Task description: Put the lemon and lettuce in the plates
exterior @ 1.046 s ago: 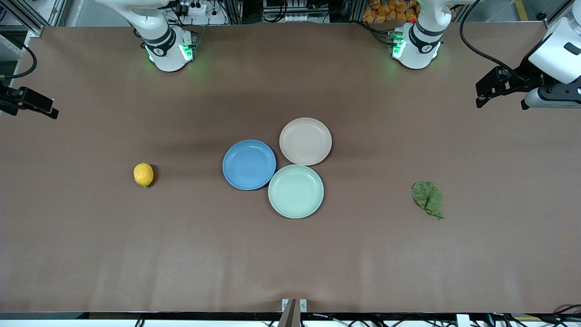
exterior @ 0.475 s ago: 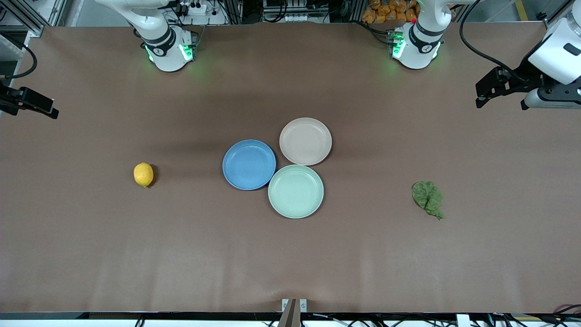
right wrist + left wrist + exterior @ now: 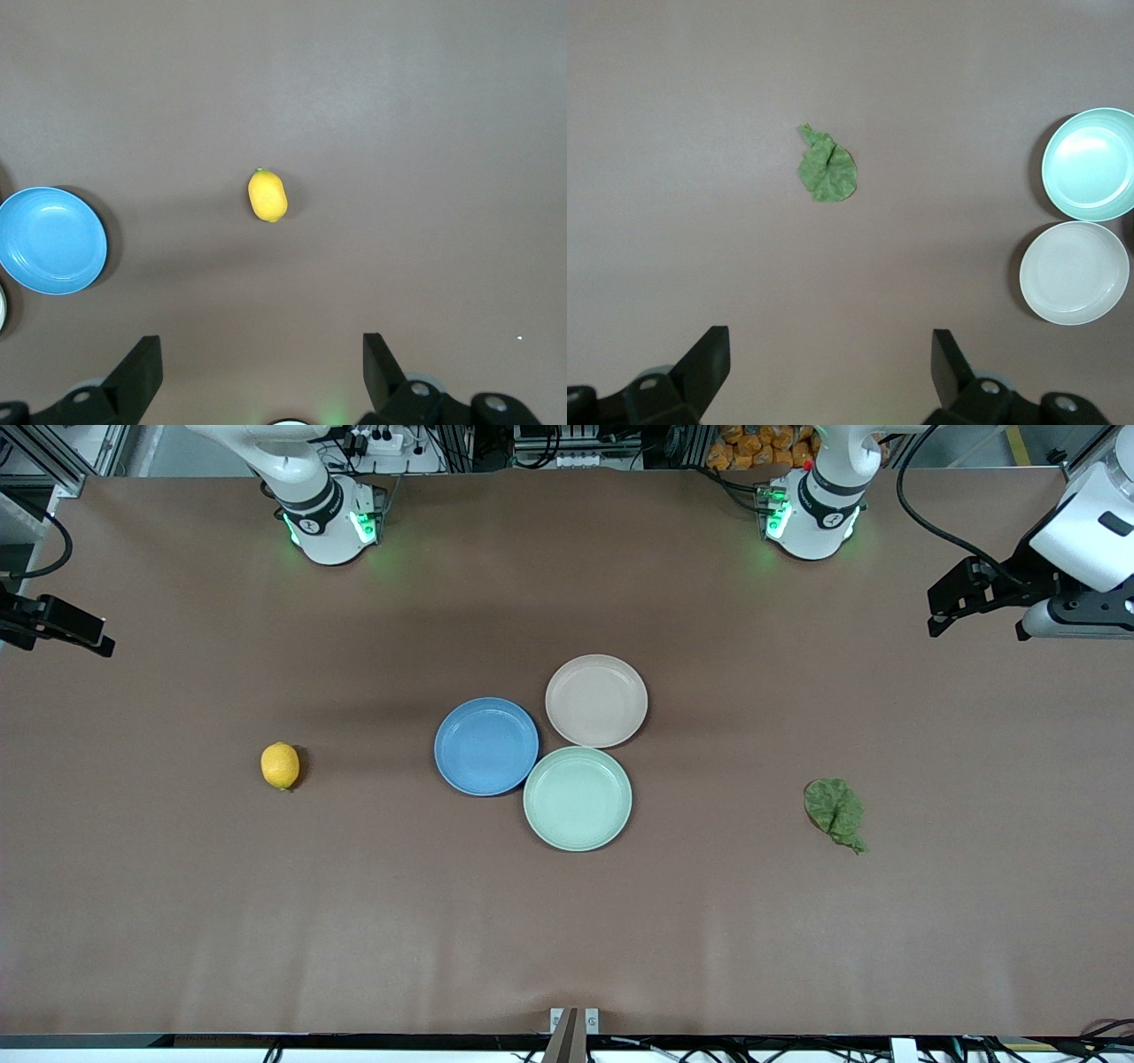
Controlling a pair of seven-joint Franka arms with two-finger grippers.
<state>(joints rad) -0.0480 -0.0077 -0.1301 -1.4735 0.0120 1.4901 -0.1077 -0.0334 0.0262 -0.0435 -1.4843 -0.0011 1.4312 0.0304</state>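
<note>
Nothing moved; both claws [image 3: 830, 372] [image 3: 262, 372] gape, partly cropped.

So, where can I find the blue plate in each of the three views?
Front view: blue plate mid-table, close to the beige-pink plate and touching the mint-green plate.
Left wrist view: not in it; only the beige-pink and mint-green plates show.
Right wrist view: blue plate at the picture's edge.
Shared landmark: the lemon, seen in the front and right wrist views.
</note>
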